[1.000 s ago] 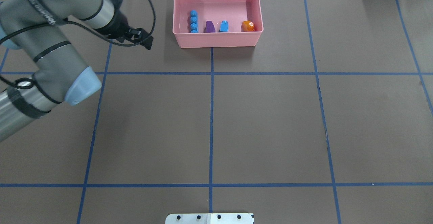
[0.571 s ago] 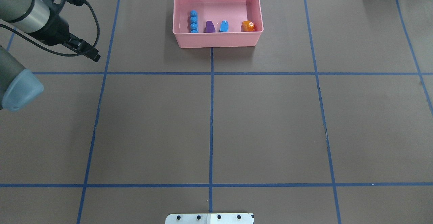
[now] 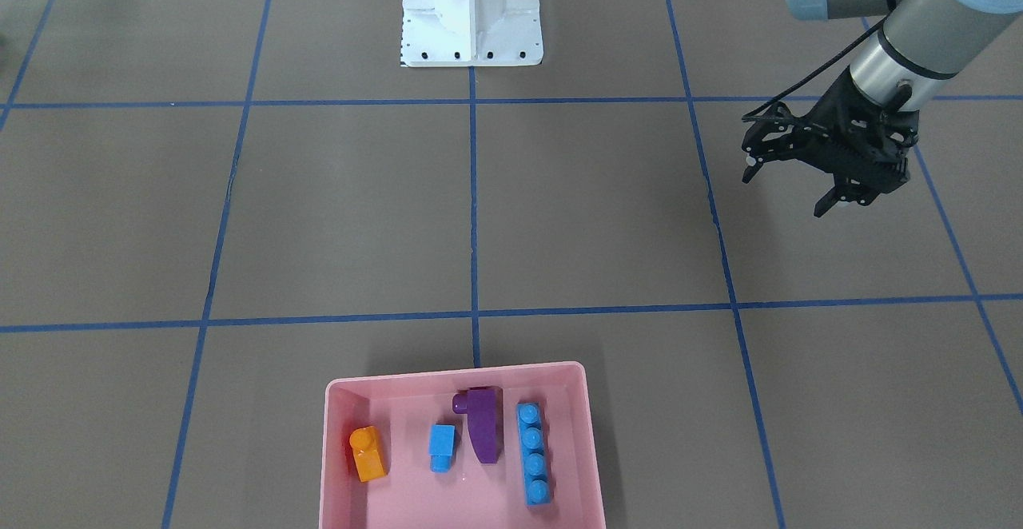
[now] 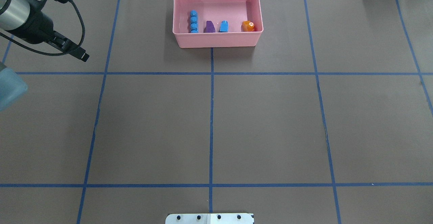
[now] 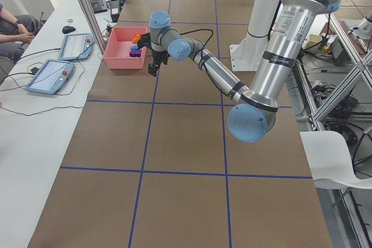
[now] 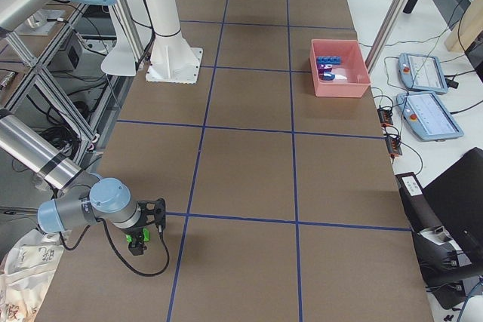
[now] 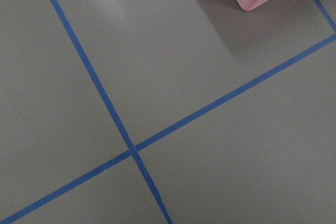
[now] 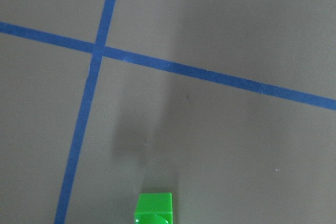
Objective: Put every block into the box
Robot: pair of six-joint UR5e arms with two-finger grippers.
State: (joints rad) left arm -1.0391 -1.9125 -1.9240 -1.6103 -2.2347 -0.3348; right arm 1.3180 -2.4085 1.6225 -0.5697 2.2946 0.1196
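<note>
The pink box stands at the table's far middle. In it lie the long blue block, the purple block, the small blue block and the orange block. The front-facing view shows the box with all of them too. My left gripper hangs empty over bare table left of the box, its jaws wide apart. The green block lies on the table far to my right. My right gripper is right at the green block; it is open.
The white robot base stands at the table's near middle edge. Blue tape lines grid the brown table. Tablets and a seated person are on a side desk beyond the box.
My left arm has drawn back from beside the box towards the left edge of the overhead view. The blocks in the box have not moved.
</note>
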